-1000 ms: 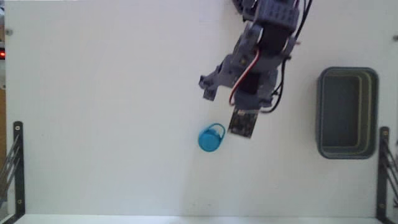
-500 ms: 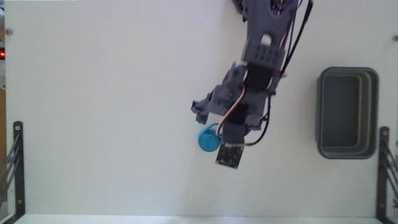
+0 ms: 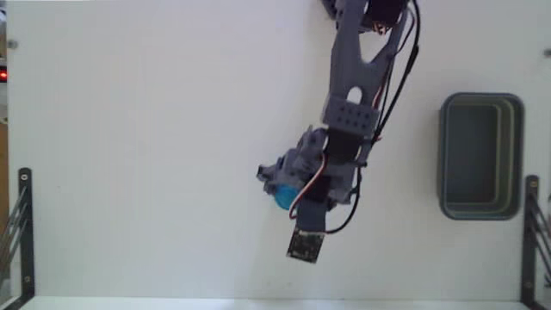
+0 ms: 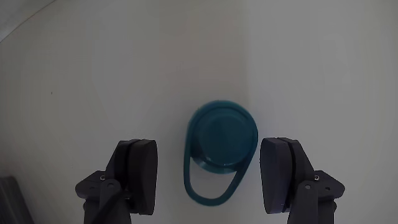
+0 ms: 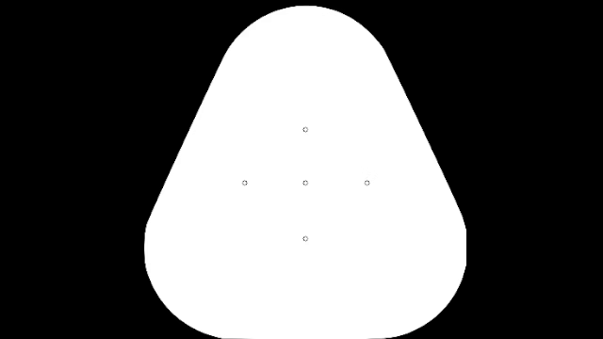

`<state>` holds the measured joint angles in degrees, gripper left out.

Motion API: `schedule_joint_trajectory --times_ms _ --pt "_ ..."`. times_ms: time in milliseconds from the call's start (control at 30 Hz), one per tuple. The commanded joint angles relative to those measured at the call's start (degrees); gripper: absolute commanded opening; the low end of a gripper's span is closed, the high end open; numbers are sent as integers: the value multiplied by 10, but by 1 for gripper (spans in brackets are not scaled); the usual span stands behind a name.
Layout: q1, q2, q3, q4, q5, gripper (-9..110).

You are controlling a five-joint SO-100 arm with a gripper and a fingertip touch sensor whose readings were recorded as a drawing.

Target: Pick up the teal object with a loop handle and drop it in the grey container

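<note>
The teal object with a loop handle (image 4: 222, 138) lies on the white table, its thin loop pointing toward the camera in the wrist view. My gripper (image 4: 211, 171) is open, one finger on each side of the loop, touching nothing. In the fixed view the gripper (image 3: 277, 191) hovers right over the teal object (image 3: 282, 197), which shows only as a small blue patch under the arm. The grey container (image 3: 480, 155) stands well off to the right of the table, with nothing inside it.
Black metal brackets (image 3: 21, 226) stand at the table's left and right (image 3: 531, 232) front corners. The arm's cables (image 3: 398, 60) hang between the arm and the container. White table surface (image 3: 138, 129) spreads out to the left.
The arm has reached down and left, bringing the open gripper from beside the teal object to directly over it. The object itself has not moved.
</note>
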<state>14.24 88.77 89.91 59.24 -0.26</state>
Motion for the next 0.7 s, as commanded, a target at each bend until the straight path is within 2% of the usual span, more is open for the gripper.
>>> schedule_joint_trajectory --times_ms 0,667 --pt "-1 3 -49 -9 3 110" --pt "-1 -25 -77 -8 3 110"
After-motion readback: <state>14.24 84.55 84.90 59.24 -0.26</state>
